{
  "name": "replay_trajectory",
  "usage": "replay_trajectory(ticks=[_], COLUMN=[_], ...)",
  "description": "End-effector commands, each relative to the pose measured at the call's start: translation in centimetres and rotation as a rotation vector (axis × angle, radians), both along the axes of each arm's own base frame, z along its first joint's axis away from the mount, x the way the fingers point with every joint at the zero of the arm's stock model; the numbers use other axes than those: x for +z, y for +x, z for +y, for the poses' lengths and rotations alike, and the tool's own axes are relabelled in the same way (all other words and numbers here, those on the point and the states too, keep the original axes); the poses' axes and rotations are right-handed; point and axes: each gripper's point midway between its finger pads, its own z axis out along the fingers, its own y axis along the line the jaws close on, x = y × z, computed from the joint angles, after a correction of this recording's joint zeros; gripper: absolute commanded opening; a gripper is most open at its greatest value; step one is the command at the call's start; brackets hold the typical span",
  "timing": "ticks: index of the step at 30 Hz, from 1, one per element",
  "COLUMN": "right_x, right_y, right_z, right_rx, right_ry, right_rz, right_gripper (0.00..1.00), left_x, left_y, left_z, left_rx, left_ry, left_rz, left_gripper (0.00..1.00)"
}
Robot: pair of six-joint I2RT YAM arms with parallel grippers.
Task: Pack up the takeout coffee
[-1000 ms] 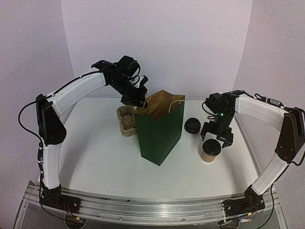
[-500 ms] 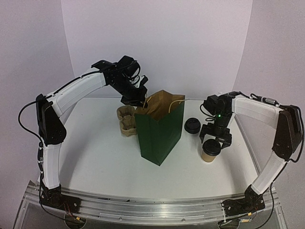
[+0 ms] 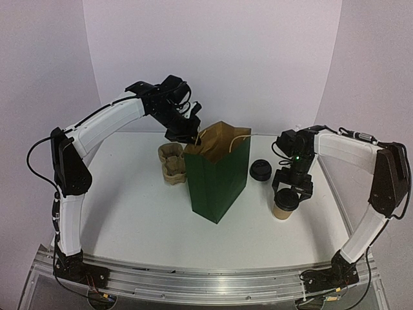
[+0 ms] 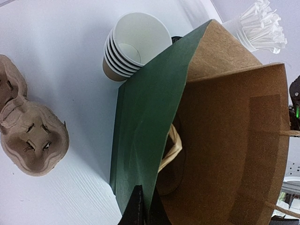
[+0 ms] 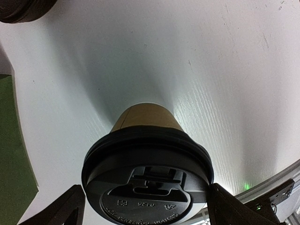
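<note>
Two arms over a white table (image 3: 129, 219), seen from above. In the middle, a green bag (image 3: 216, 181), upright, mouth open to the top, brown inside. At the bag's rear-left rim, the left gripper (image 3: 191, 136), clamped tight on the paper edge. Just left of the bag, a pulp tray (image 3: 170, 161). Right of the bag and apart from it, the cup (image 3: 284, 208): upright on the table, long axis vertical, black lid (image 3: 286, 199) on top and facing up. Directly over it, the right gripper (image 3: 288, 192), pointing down, spread wide to either side of the lid. Right of the bag and further back than the cup, a spare lid (image 3: 261, 170).

From the left wrist, looking down into the bag (image 4: 150, 117): green outer wall, brown lining, a twine handle (image 4: 172, 145) drooping inside the mouth. Bottom in shadow, contents not discernible. Black fingers (image 4: 138, 211) at the lower edge, pinched shut on the green rim. Behind the bag, a cup stack (image 4: 133, 44), nested, white inside, and a stick cup (image 4: 260, 26) full of paper-wrapped sticks. Left of the bag, the tray (image 4: 30, 136).

From the right wrist, straight down onto the cup (image 5: 146, 119): lid (image 5: 147, 183) seated, brown wall tapering away to the table. One finger (image 5: 61, 211) on each side of the lid, set wide; contact with it impossible to judge. Left of the cup, a green corner of the bag (image 5: 11, 154); top left, the spare lid (image 5: 21, 8).
</note>
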Motion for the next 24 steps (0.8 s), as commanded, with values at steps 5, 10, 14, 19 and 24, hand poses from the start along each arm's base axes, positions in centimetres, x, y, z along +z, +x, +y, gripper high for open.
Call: replay_trajectory(ticks=[5, 10, 14, 19, 24], right_x=[-0.66, -0.43, -0.37, -0.36, -0.35], right_y=[-0.18, -0.16, -0.21, -0.3, -0.51], right_z=[-0.07, -0.11, -0.18, -0.3, -0.34], right_rx=[0.003, 0.005, 0.004, 0.001, -0.003], right_ry=[0.004, 0.007, 0.008, 0.012, 0.018], right_rz=[0.017, 0.009, 0.006, 0.003, 0.0], right_gripper=[0.88, 0.89, 0.88, 0.87, 0.85], left_x=[1.38, 1.35, 1.37, 1.36, 1.32], left_y=[0.71, 0.73, 0.71, 0.7, 0.6], left_z=[-0.69, -0.72, -0.68, -0.69, -0.68], left_rx=[-0.017, -0.018, -0.018, -0.017, -0.019], left_ry=[-0.021, -0.02, -0.019, -0.02, -0.021], left_rz=[-0.053, -0.053, -0.052, -0.051, -0.048], left_gripper=[0.0, 0.0, 0.0, 0.0, 0.0])
